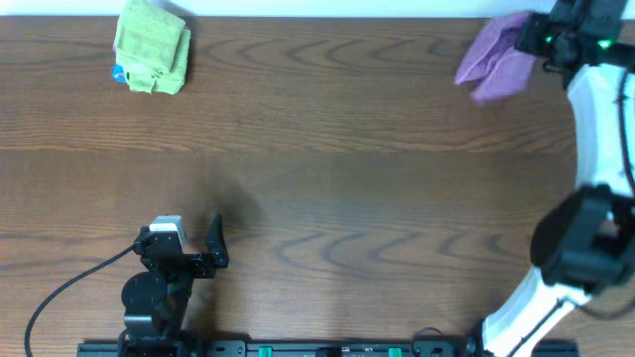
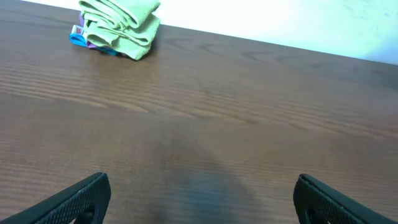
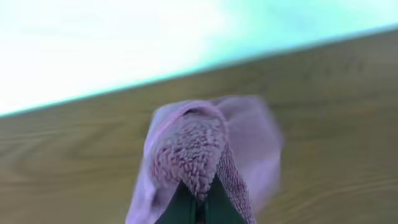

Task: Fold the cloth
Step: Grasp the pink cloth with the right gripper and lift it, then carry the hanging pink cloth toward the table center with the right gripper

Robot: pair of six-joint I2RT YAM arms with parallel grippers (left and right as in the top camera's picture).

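Note:
A purple fleece cloth (image 1: 499,58) hangs bunched at the far right of the table. My right gripper (image 1: 539,38) is shut on its edge and holds it up. In the right wrist view the cloth (image 3: 199,152) drapes over the closed fingertips (image 3: 200,202). My left gripper (image 1: 203,253) is open and empty near the front left of the table; its two fingers (image 2: 199,199) are spread wide over bare wood.
A stack of folded cloths, green on top with blue and purple below (image 1: 152,45), sits at the far left; it also shows in the left wrist view (image 2: 119,28). A black cable (image 1: 60,288) trails at the front left. The wooden table (image 1: 347,178) spans the view.

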